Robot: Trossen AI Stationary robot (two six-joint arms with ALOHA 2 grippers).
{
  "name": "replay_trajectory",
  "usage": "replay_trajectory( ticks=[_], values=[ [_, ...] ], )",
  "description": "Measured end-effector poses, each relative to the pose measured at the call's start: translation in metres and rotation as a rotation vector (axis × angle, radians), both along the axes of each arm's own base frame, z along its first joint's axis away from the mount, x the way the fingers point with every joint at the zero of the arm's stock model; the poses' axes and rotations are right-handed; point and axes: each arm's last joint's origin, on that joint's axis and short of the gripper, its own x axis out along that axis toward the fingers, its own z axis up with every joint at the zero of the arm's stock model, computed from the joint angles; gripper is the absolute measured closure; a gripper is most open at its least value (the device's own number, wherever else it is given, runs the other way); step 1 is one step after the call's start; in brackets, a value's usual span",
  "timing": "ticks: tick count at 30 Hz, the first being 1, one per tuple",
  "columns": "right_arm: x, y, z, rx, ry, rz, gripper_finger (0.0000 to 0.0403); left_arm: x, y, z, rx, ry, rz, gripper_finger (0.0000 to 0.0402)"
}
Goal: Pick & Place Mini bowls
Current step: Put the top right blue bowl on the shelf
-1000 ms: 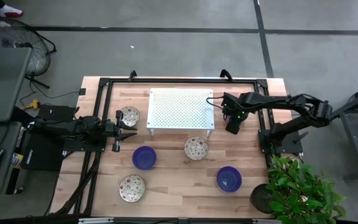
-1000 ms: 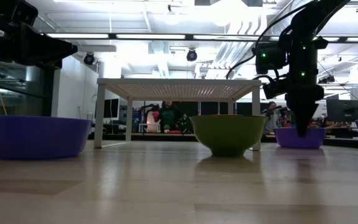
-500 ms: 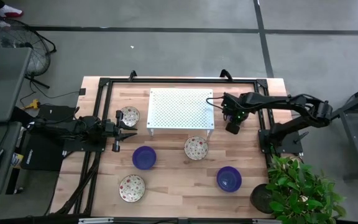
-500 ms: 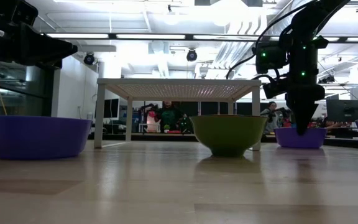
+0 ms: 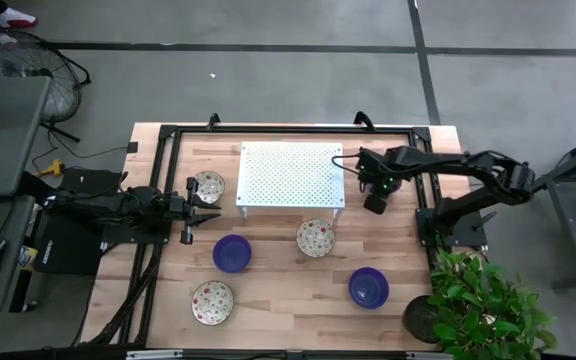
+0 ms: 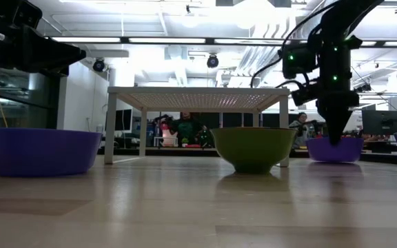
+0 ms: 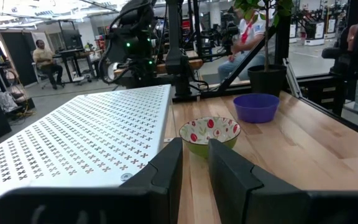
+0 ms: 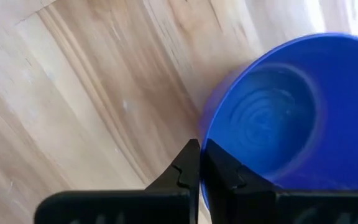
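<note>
Bright lamps on the ceiling light everything evenly. The wooden table looks shiny and blurry up close. Shadows are soft.

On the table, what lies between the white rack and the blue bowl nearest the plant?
In the high view, one cream speckled bowl sits between the white rack and that blue bowl; otherwise bare wood.
</note>
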Motion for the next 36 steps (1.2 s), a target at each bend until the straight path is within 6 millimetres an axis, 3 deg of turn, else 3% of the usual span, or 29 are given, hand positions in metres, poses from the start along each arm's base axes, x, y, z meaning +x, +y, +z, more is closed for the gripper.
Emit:
replay_trajectory(
  ticks=[19,26,36],
  values=[
    [-0.009,0.007,0.070,-0.018,0.025,0.024,0.0403,0.000,0.000,0.000,0.000,0.000,0.000,0.0330],
    [-0.005,0.023,0.108,-0.061,-0.019,0.206,0.0403,0.000,0.000,0.000,0.000,0.000,0.000,0.0330],
    [0.003,0.051,0.155,-0.145,-0.070,0.630,0.0403,0.000,0.000,0.000,0.000,0.000,0.000,0.0330]
  ],
)
